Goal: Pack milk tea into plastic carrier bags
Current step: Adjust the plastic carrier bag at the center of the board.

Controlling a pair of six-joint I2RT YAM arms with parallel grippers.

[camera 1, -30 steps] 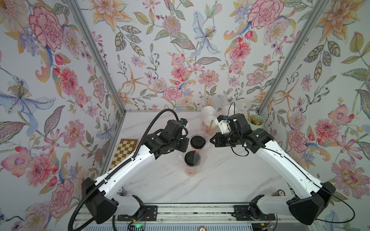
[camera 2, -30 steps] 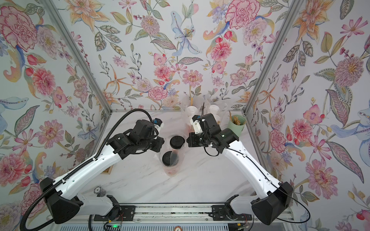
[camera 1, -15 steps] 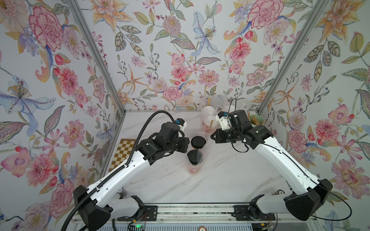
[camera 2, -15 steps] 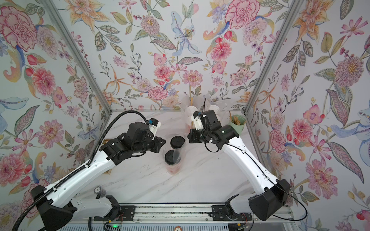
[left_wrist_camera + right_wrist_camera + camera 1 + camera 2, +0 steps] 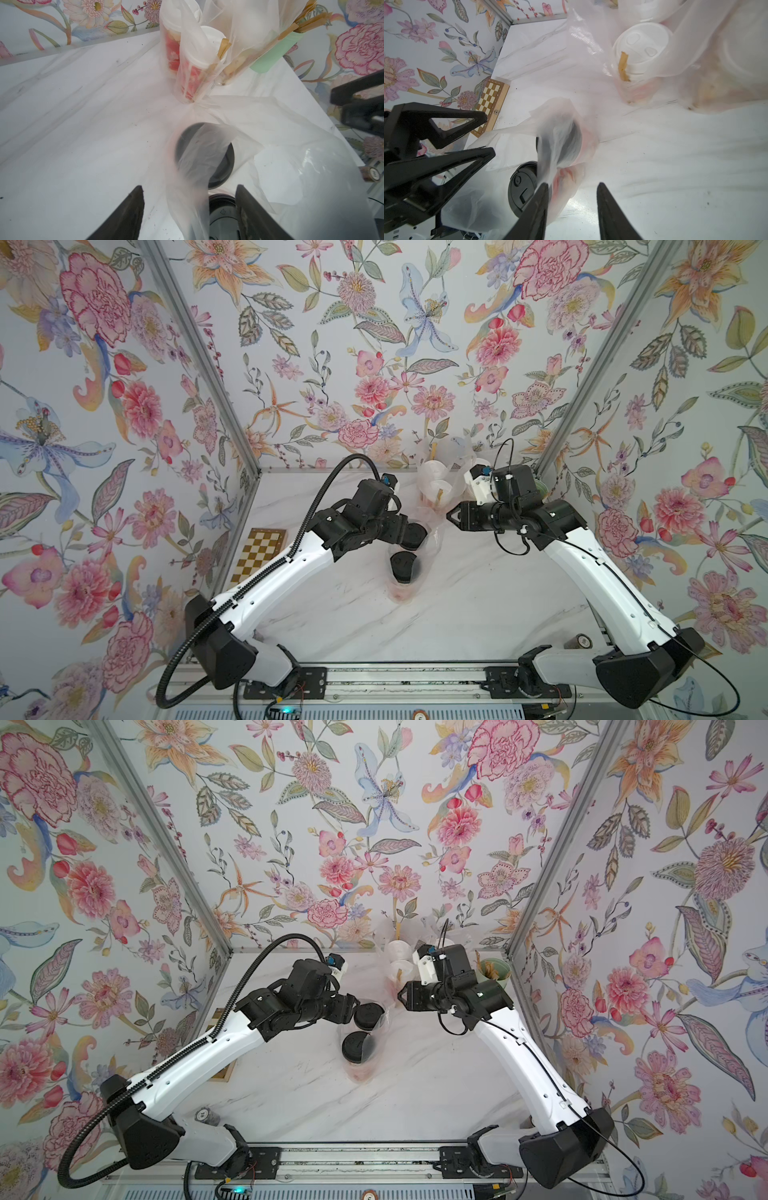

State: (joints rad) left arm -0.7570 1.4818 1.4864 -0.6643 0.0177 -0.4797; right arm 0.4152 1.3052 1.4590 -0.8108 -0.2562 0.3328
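Left wrist view: wide gap at the left pincer [image 5: 188, 187], no grip, slack bag [image 5: 197, 158] film between its fingers [image 5: 128, 212]. Just past, two black-lid cups [image 5: 223, 168] upright inside. Right wrist view: narrower gap at the right pincer [image 5: 572, 184], empty too, film at one fingertip [image 5: 543, 187]. Tall upright bag between both pincers, closer to the left. Farthest back, white-lid cups [image 5: 435, 488], bagged.

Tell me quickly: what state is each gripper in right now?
Left gripper: open, gripping nothing; the thin transparent plastic carrier bag lies loose between its jaws.
Right gripper: open, gripping nothing.
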